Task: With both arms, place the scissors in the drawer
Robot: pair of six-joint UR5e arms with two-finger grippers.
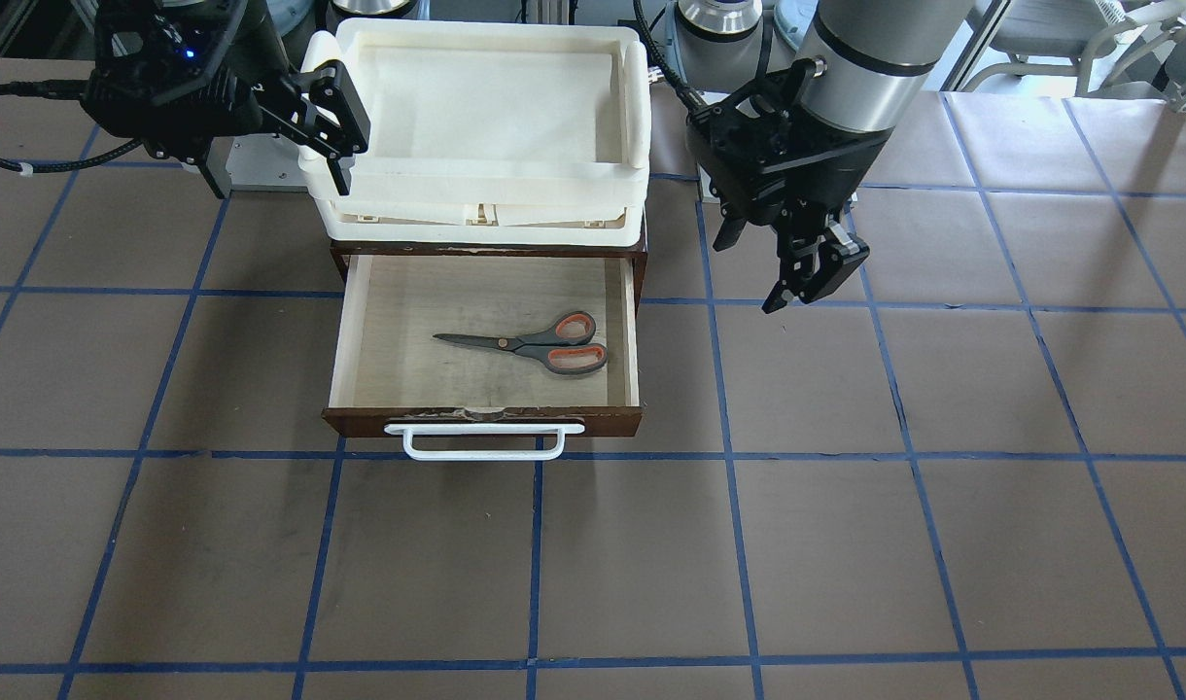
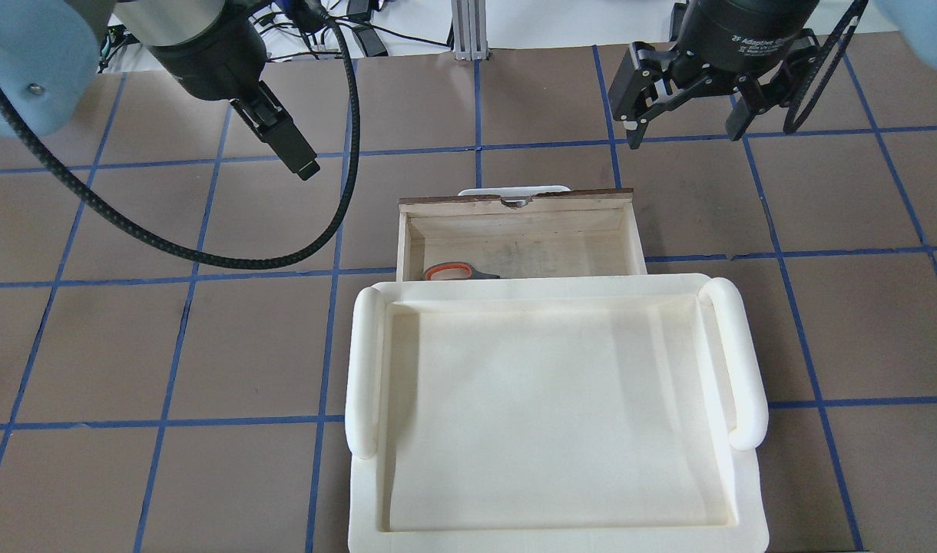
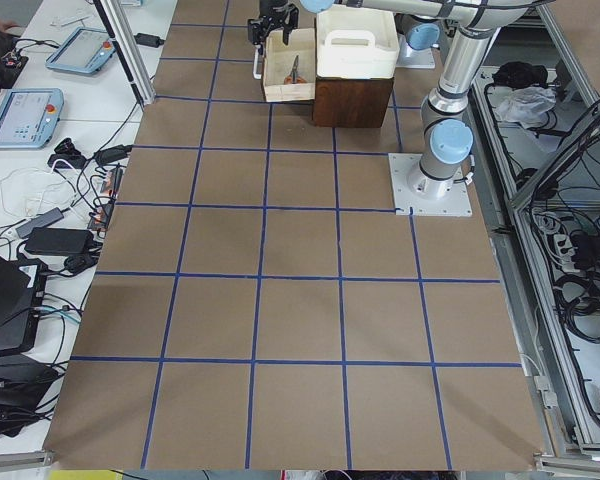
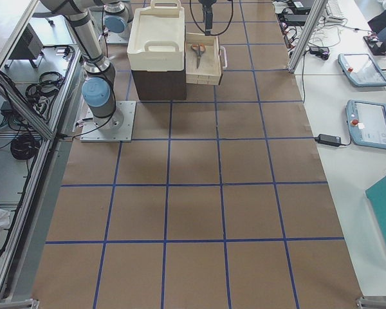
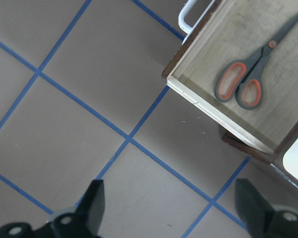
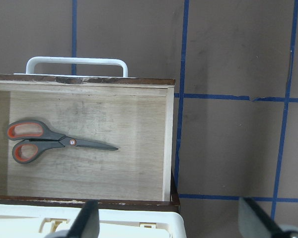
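Note:
The scissors (image 1: 535,345) lie flat inside the open drawer (image 1: 633,331), blades towards the robot's right. They also show in the overhead view (image 2: 457,271), the left wrist view (image 5: 248,74) and the right wrist view (image 6: 49,144). The drawer's white handle (image 1: 483,442) faces away from the robot. My left gripper (image 1: 802,292) hangs over the table beside the drawer, open and empty, with its fingers (image 5: 95,198) wide apart. My right gripper (image 2: 685,137) hovers on the other side, open and empty, with its fingers (image 6: 88,223) apart.
A cream-white plastic tray (image 2: 365,361) sits on top of the brown cabinet and hides the drawer's rear part from above. Brown table paper with blue grid tape (image 1: 729,457) lies all around. Operator tablets and cables (image 3: 25,110) lie past the far edge.

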